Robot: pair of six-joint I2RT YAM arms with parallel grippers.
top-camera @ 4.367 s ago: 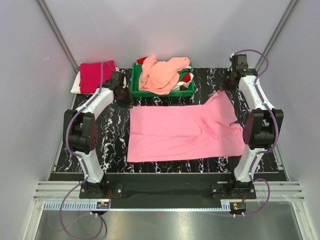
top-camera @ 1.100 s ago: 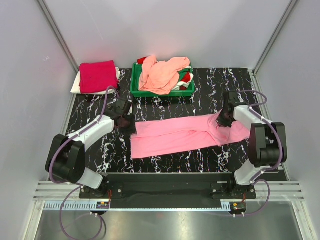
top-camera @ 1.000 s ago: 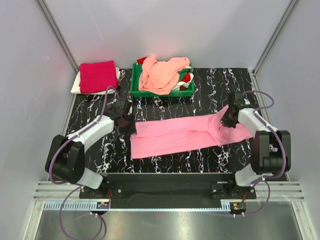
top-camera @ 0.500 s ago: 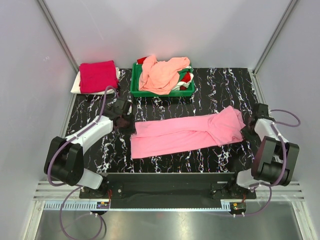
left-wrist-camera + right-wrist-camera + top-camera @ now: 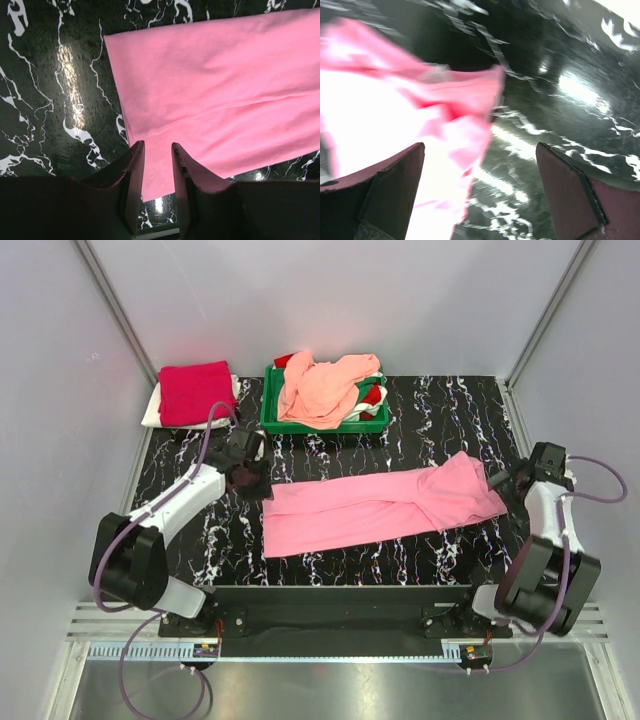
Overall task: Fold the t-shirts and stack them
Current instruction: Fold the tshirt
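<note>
A bubblegum pink t-shirt point(image 5: 380, 505) lies on the black marble table as a long flat band, folded lengthwise. My left gripper point(image 5: 252, 483) hovers over its far left corner. In the left wrist view its jaws point(image 5: 156, 146) stand slightly apart with nothing between them, and the pink cloth point(image 5: 225, 90) lies flat below. My right gripper point(image 5: 497, 483) is at the shirt's right end, wide open point(image 5: 480, 146) and holding nothing; the blurred pink edge point(image 5: 420, 120) lies under it. A folded crimson t-shirt point(image 5: 195, 392) rests on a white one point(image 5: 152, 412) at the back left.
A green tray point(image 5: 322, 428) at the back centre holds a crumpled peach-salmon t-shirt point(image 5: 325, 388) over other garments. Grey walls close in the table on three sides. Bare marble point(image 5: 440, 420) shows between the tray and the pink shirt.
My right gripper opened, let go of the shirt's right end and drew back to the right. The shirt's far half had been folded forward into a band. My left gripper moved too.
</note>
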